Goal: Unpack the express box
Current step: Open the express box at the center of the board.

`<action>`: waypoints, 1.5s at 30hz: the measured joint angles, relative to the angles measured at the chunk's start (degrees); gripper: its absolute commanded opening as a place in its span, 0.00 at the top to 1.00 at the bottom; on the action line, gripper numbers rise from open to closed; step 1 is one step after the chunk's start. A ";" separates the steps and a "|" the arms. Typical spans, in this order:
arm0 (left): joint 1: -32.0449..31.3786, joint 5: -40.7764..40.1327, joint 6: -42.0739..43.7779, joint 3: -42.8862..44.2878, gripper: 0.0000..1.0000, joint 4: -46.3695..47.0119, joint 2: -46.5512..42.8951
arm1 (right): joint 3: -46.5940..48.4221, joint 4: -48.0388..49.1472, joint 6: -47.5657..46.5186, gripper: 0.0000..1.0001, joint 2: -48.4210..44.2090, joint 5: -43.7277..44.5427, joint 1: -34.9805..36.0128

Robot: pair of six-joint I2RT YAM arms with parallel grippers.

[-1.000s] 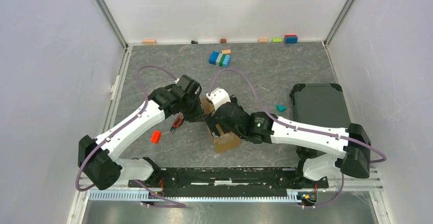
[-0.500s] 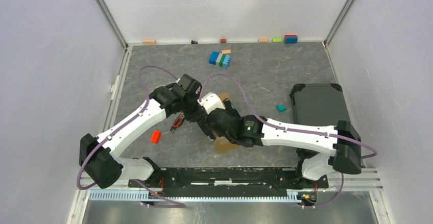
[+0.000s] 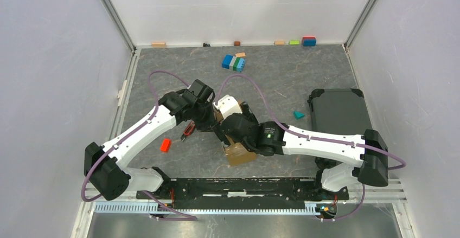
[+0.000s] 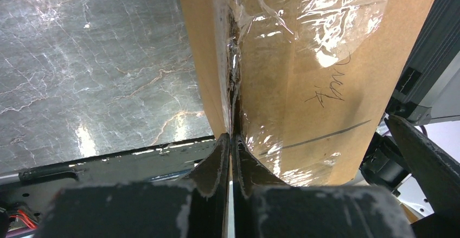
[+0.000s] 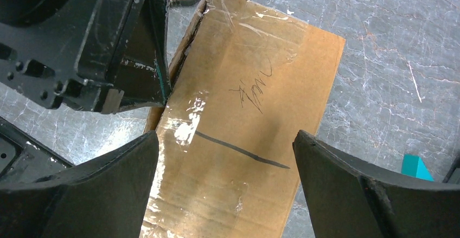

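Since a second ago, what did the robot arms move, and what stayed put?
The right arm barely moved, and its open right gripper still spreads over the box. The left gripper stayed pinched shut on the box's edge. The red block, the toy blocks and the black case did not move.

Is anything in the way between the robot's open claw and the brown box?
No, nothing visible is. The right gripper hangs open right over the express box, with only bare taped cardboard showing between its fingers. The shut left gripper has its tips at the box's taped edge, off to one side.
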 measured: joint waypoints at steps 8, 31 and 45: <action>-0.20 0.02 0.00 0.02 0.98 -0.17 0.00 | 0.00 0.22 0.63 0.02 0.44 -0.02 0.17; -0.20 1.05 -3.50 -0.15 0.98 -0.42 0.04 | -1.84 -0.09 3.37 0.02 2.29 5.01 4.35; 1.49 1.81 -2.40 -0.28 0.98 -2.32 -0.22 | 14.25 -19.43 7.80 0.10 14.43 16.81 8.94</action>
